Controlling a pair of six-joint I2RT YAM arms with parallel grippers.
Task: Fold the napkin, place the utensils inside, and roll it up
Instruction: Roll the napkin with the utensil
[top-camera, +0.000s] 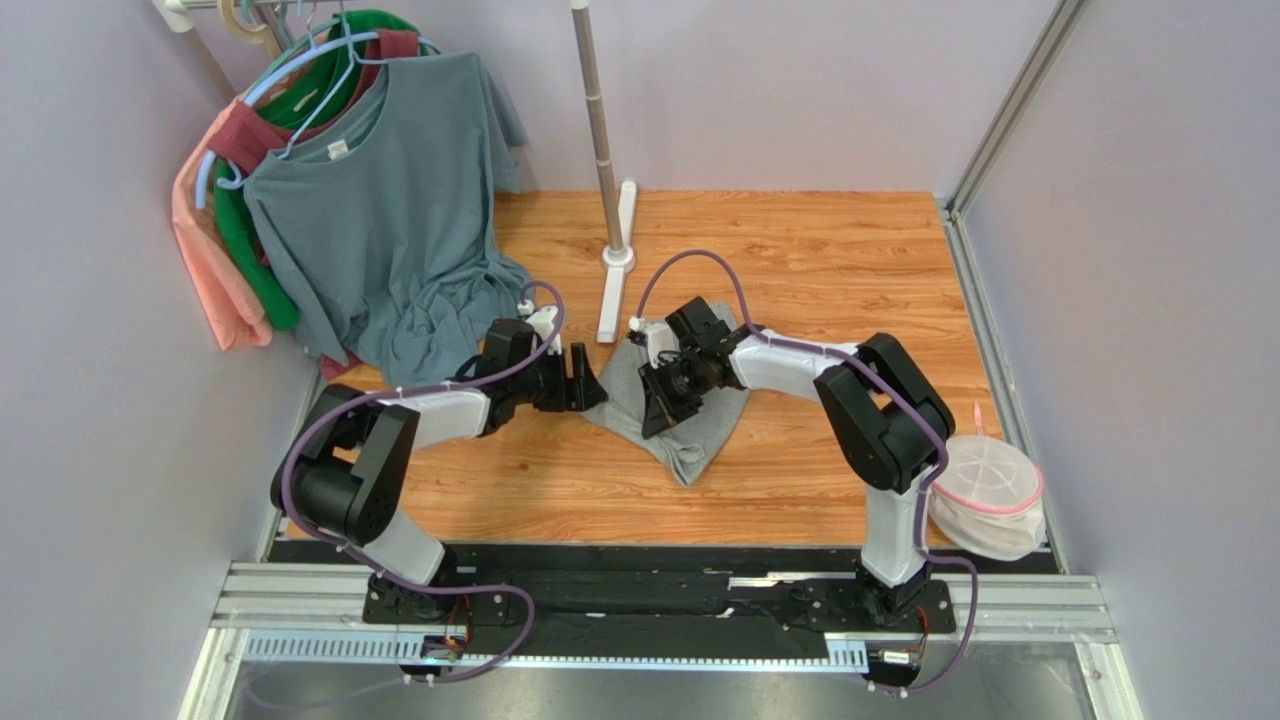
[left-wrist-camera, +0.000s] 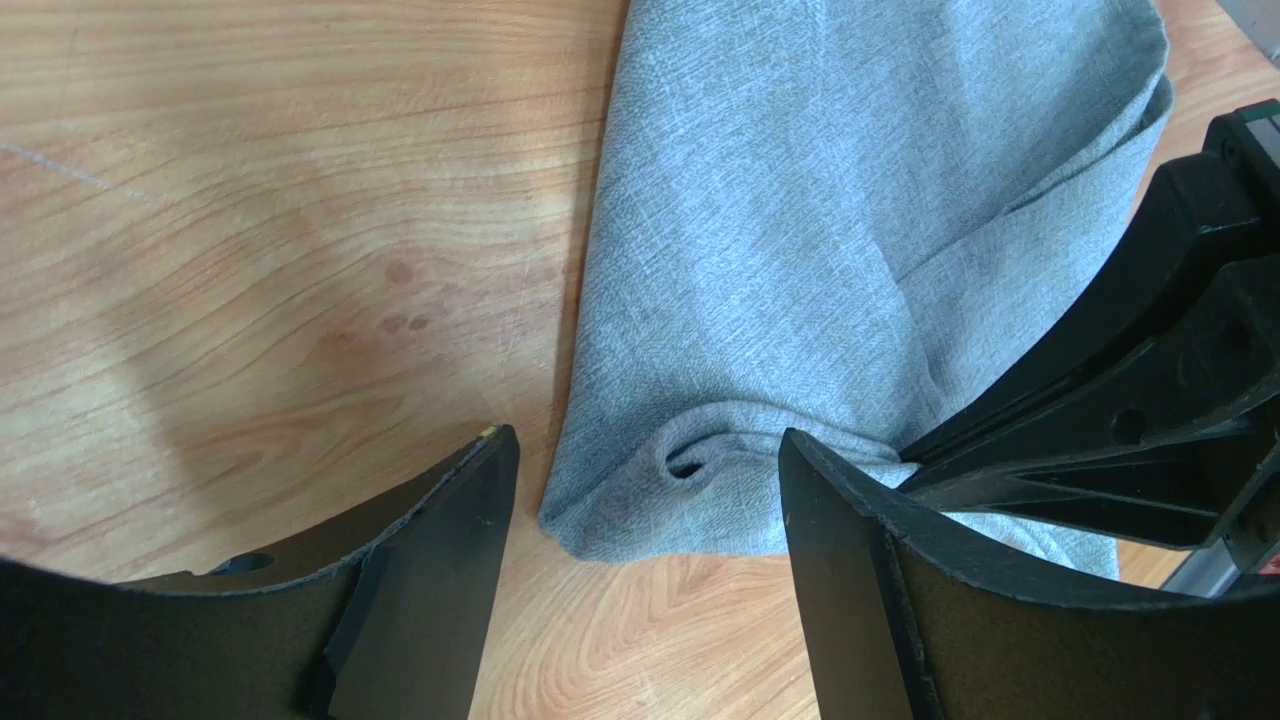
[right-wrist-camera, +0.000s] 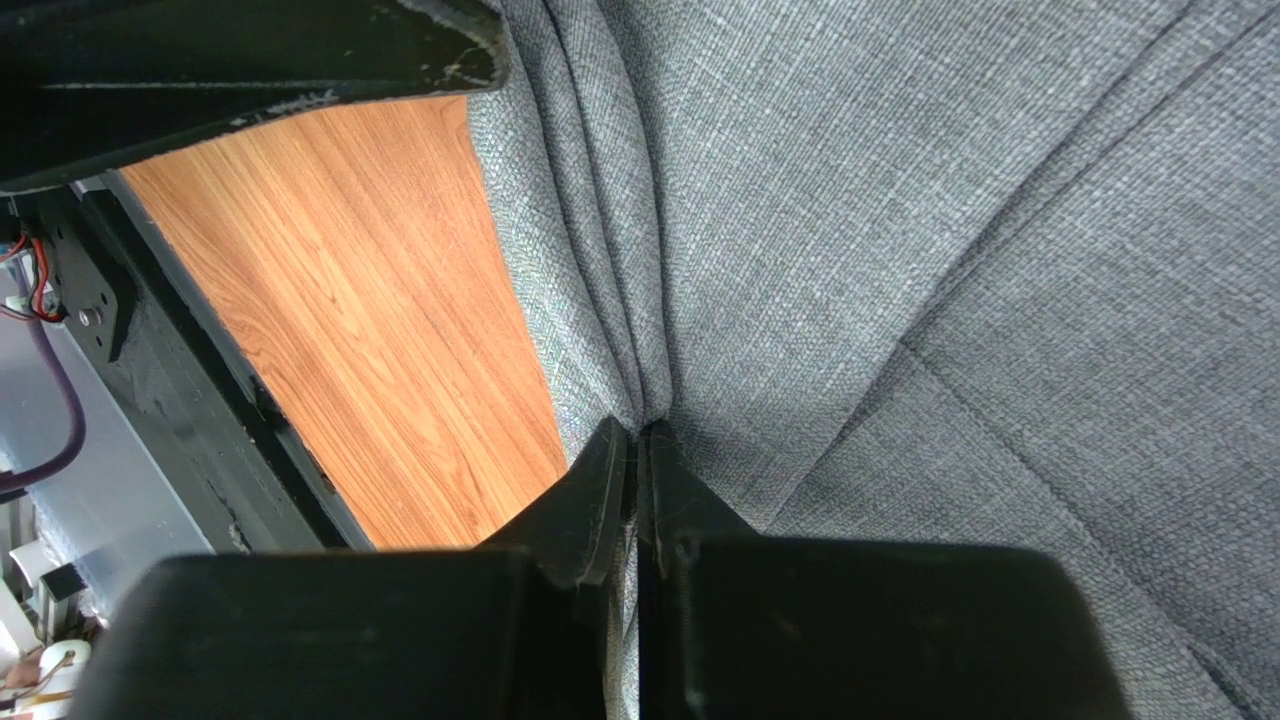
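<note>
The grey napkin (top-camera: 706, 428) lies folded and bunched on the wooden table between my two arms. It also shows in the left wrist view (left-wrist-camera: 857, 225) and fills the right wrist view (right-wrist-camera: 932, 270). My right gripper (top-camera: 657, 393) is shut on a pinched fold of the napkin near its left edge (right-wrist-camera: 642, 435). My left gripper (top-camera: 589, 386) is open, its jaws wide apart over the napkin's rolled corner (left-wrist-camera: 649, 450), not touching it. The fork is not in view.
A blue-grey T-shirt (top-camera: 394, 210) hangs with other clothes on a rack at back left, its hem on the table. A white stand pole (top-camera: 607, 180) rises behind the napkin. A pink-rimmed mesh bag (top-camera: 987, 488) sits at the right edge.
</note>
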